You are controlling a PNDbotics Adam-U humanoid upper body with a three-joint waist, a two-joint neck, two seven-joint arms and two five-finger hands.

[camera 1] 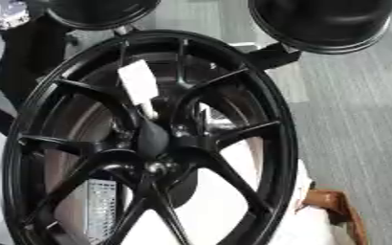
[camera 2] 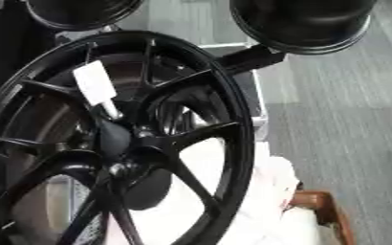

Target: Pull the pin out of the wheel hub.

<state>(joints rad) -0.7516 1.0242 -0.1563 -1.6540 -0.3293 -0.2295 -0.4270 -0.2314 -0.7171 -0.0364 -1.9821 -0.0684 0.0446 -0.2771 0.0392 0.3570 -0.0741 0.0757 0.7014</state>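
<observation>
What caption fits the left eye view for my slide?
Large glossy black multi-spoke alloy wheel lying face up, a white paper tag hanging over its spokes above the hub; no robot hand in view.

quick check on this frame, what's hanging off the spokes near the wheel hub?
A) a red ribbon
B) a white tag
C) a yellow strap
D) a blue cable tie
B: a white tag hangs in front of the black wheel, its lower end pointing down toward the hub; nothing red, yellow or blue shows on the spokes.
</observation>
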